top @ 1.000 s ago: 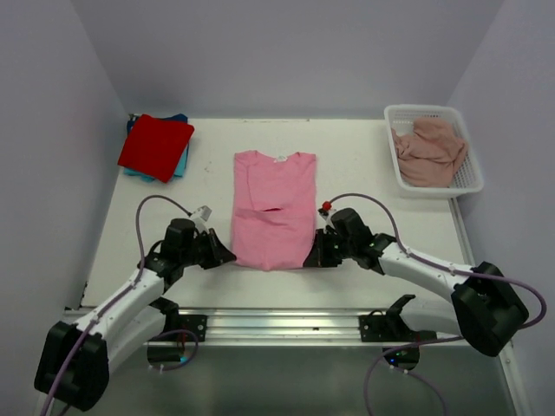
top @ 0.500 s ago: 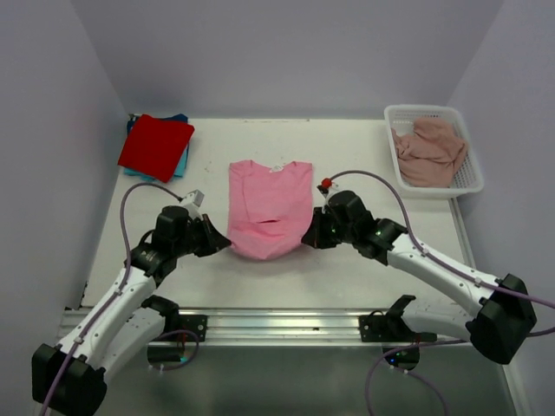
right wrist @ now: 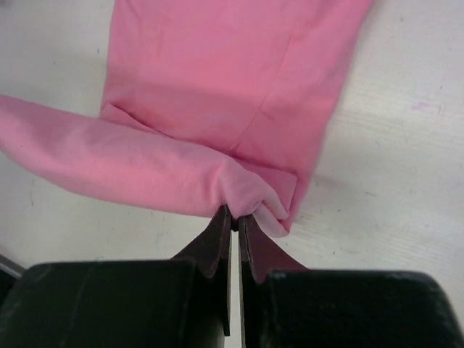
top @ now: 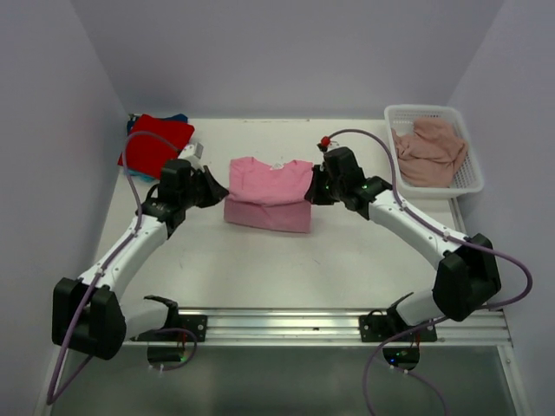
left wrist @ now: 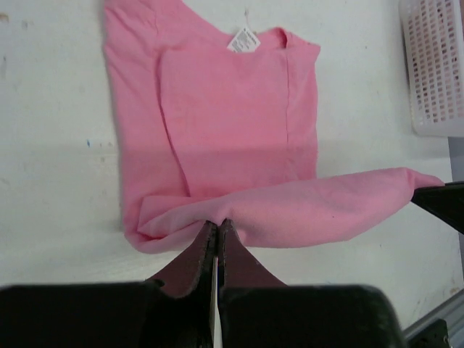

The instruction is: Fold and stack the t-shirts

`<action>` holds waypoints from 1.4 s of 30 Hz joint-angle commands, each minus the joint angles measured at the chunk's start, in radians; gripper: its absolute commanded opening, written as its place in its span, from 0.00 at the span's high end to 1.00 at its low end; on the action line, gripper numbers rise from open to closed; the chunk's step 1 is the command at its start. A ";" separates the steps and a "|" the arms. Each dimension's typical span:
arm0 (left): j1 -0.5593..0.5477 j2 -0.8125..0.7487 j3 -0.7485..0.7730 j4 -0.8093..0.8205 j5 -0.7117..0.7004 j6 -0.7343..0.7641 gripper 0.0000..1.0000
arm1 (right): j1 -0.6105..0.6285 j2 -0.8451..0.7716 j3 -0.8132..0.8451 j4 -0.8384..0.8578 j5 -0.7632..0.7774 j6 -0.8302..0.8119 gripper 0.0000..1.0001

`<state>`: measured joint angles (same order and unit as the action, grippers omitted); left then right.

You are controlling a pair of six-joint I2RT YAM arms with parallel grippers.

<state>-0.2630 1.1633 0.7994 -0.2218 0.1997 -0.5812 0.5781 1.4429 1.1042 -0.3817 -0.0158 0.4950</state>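
Observation:
A pink t-shirt [top: 269,191] lies in the middle of the white table, its bottom half lifted and carried over its upper half. My left gripper [top: 218,189] is shut on the shirt's left hem corner; in the left wrist view the gripper [left wrist: 217,223] pinches the pink cloth [left wrist: 239,130]. My right gripper [top: 314,192] is shut on the right hem corner; in the right wrist view the gripper [right wrist: 233,214] pinches the cloth [right wrist: 232,80]. The hem hangs taut between both grippers above the shirt's chest.
A folded red shirt [top: 156,143] lies on a blue one [top: 179,119] at the back left corner. A white basket [top: 468,178] at the back right holds a crumpled dusty-pink shirt [top: 429,149]. The table's front rail [top: 277,322] runs along the near edge.
Both grippers have moved away from me toward the collar, carrying the shirt's hem up and over, so the bottom half now folds onto the upper half.

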 commanded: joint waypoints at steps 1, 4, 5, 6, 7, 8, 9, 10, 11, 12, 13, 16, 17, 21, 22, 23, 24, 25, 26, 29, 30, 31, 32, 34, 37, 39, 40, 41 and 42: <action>0.034 0.085 0.086 0.125 0.004 0.055 1.00 | -0.040 0.043 0.111 0.014 0.020 -0.062 1.00; 0.050 0.188 0.139 0.162 0.026 0.063 1.00 | -0.073 0.114 0.193 0.003 0.019 -0.073 1.00; 0.054 0.218 0.155 0.173 0.042 0.064 1.00 | -0.080 0.134 0.215 0.001 0.019 -0.081 1.00; 0.059 0.275 0.182 0.186 0.055 0.064 1.00 | -0.095 0.161 0.261 -0.003 0.019 -0.085 1.00; 0.065 0.306 0.199 0.205 0.073 0.066 1.00 | -0.101 0.209 0.287 -0.012 -0.002 -0.090 1.00; 0.071 0.340 0.217 0.205 0.082 0.066 1.00 | -0.107 0.238 0.311 -0.014 -0.003 -0.092 1.00; 0.074 0.405 0.259 0.244 0.098 0.069 1.00 | -0.116 0.263 0.360 -0.019 0.000 -0.093 1.00; 0.083 0.439 0.285 0.255 0.113 0.069 1.00 | -0.121 0.287 0.388 -0.029 0.004 -0.098 1.00; 0.088 0.505 0.338 0.260 0.122 0.067 1.00 | -0.126 0.341 0.440 -0.036 0.008 -0.102 1.00; 0.093 0.538 0.368 0.268 0.139 0.066 1.00 | -0.130 0.364 0.466 -0.037 0.013 -0.102 1.00; 0.105 0.570 0.398 0.275 0.167 0.063 1.00 | -0.133 0.391 0.491 -0.042 0.013 -0.104 1.00; 0.125 0.686 0.526 0.283 0.199 0.053 1.00 | -0.150 0.493 0.598 -0.057 0.013 -0.104 1.00; 0.128 0.743 0.596 0.280 0.205 0.050 1.00 | -0.155 0.557 0.664 -0.062 0.013 -0.104 1.00; 0.153 0.886 0.773 0.262 0.211 0.040 1.00 | -0.181 0.759 0.915 -0.112 0.083 -0.090 1.00; 0.166 0.915 0.808 0.268 0.217 0.024 1.00 | -0.187 0.821 0.987 -0.144 0.100 -0.076 1.00; 0.174 0.971 0.878 0.271 0.222 0.014 1.00 | -0.199 0.879 1.157 -0.167 0.114 -0.064 1.00; 0.192 0.998 0.912 0.275 0.221 0.000 1.00 | -0.202 1.004 1.253 -0.192 0.170 -0.050 1.00; 0.200 1.039 0.938 0.289 0.221 -0.023 0.98 | -0.207 1.054 1.343 -0.244 0.207 -0.023 0.89; 0.211 1.053 0.978 0.298 0.216 -0.035 0.76 | -0.211 1.085 1.444 -0.246 0.239 -0.013 0.66; 0.241 1.041 0.980 0.323 0.193 -0.045 0.00 | -0.216 1.035 1.314 -0.119 0.322 -0.019 0.18; 0.251 1.024 0.963 0.356 0.187 -0.036 0.00 | -0.216 0.995 1.247 -0.071 0.326 -0.024 0.15; 0.252 1.004 0.940 0.378 0.173 -0.017 0.00 | -0.216 0.914 1.184 0.016 0.332 -0.035 0.11; 0.254 0.965 0.893 0.403 0.170 -0.013 0.00 | -0.216 0.883 1.092 0.042 0.336 -0.038 0.08; 0.258 0.931 0.842 0.466 0.190 -0.011 0.00 | -0.218 0.816 1.036 0.075 0.330 -0.044 0.07; 0.261 0.929 0.828 0.466 0.242 -0.012 0.00 | -0.215 0.757 0.921 0.130 0.301 -0.053 0.07; 0.260 0.929 0.810 0.478 0.276 -0.014 0.00 | -0.215 0.711 0.840 0.170 0.257 -0.053 0.08; 0.260 0.929 0.799 0.483 0.285 -0.017 0.00 | -0.215 0.703 0.821 0.179 0.234 -0.056 0.09; 0.260 0.928 0.770 0.493 0.297 -0.019 0.00 | -0.213 0.708 0.807 0.185 0.141 -0.056 0.15; 0.260 0.928 0.756 0.516 0.320 -0.022 0.00 | -0.215 0.717 0.813 0.175 0.098 -0.052 0.19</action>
<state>-0.0006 2.1345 1.6016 0.1963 0.4450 -0.6022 0.3573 2.2276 1.9316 -0.3153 0.2115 0.4480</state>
